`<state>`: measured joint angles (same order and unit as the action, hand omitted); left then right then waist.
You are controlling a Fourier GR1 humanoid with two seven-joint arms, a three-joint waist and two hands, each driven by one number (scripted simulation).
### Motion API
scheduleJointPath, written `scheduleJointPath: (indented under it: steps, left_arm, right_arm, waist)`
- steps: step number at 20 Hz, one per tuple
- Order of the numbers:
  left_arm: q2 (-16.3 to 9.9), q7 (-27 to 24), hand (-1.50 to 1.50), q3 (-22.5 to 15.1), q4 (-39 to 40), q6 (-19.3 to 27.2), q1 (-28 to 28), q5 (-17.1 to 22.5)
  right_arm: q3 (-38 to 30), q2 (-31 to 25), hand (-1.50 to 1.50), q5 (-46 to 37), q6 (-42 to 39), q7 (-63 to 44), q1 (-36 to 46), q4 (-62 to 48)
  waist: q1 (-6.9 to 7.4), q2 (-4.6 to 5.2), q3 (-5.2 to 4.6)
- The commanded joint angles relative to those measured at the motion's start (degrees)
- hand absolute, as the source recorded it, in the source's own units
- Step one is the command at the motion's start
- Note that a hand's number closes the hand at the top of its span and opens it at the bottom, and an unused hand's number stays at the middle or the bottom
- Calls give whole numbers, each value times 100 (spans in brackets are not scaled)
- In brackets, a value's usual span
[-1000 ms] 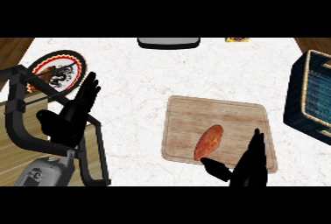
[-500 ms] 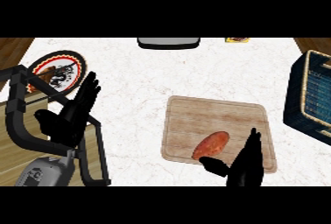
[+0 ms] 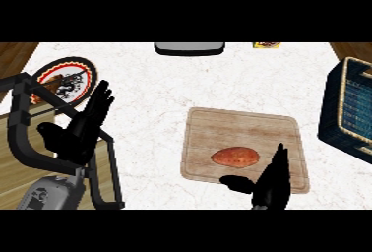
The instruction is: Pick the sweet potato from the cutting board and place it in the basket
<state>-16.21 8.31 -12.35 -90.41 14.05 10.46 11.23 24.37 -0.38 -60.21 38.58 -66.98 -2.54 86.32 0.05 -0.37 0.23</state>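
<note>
Cutting board [image 3: 247, 130] holds sweet potato [image 3: 236, 156], just beside open right robot hand [image 3: 270, 182].

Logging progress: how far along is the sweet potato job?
Early stage. Nothing looks done yet: the sweet potato lies on the cutting board, not in the basket. In hand: the right hand is open at the board's near edge, fingers beside the potato, thumb below it, not closed on it. The left hand rests open at left. Left: grasp, lift, carry right to the basket, release.

One sweet potato [image 3: 235, 156], one cutting board [image 3: 243, 129], one basket [image 3: 347, 110], one plate [image 3: 66, 81], and two robot hands, left [image 3: 76, 133] and right [image 3: 271, 183], as far as shows.
</note>
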Motion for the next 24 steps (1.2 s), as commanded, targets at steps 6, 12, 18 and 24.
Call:
scheduleJointPath:
  steps: [6,12,18,24]
  left_arm:
    - [-469,37,0,654,575,171,189,-172]
    - [-657,14,0,760,428,8,-28,-39]
    - [-582,80,0,700,354,122,-6,-95]
    - [-328,83,0,236,341,128,188,-197]
  right_arm:
    - [425,34,150,883,14,-400,566,-705]
    - [542,30,150,1096,420,21,405,-994]
    - [666,-109,150,1397,56,817,394,-828]
    - [2714,-1149,150,1785,-981,2800,-19,-267]
  waist:
    - [98,84,-20]
    - [119,71,-21]
    - [92,57,-19]
    - [497,95,9]
